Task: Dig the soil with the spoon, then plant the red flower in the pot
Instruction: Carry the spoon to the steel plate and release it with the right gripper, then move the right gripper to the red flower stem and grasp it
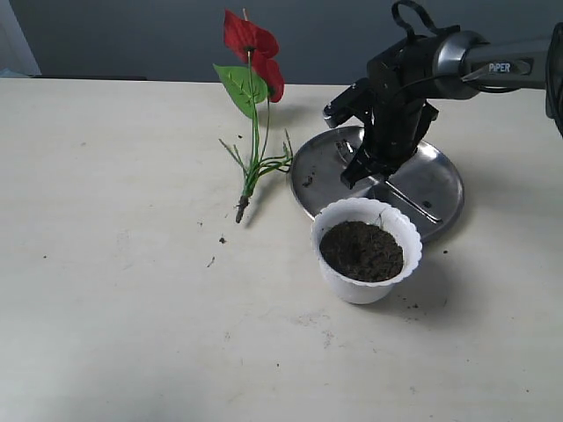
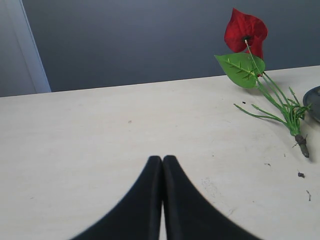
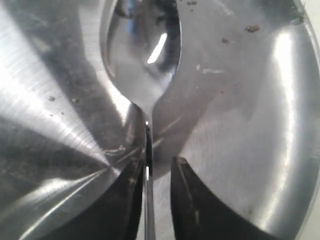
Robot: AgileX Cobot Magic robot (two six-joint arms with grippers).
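Right wrist view: right pincer (image 3: pixel 152 172) straddling spoon (image 3: pixel 142 55) handle on plate (image 3: pixel 250 125).

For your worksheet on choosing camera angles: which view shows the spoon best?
The right wrist view: the spoon fills it, bowl and handle over the steel plate. The exterior view partly hides it behind the right arm; the left wrist view misses it.
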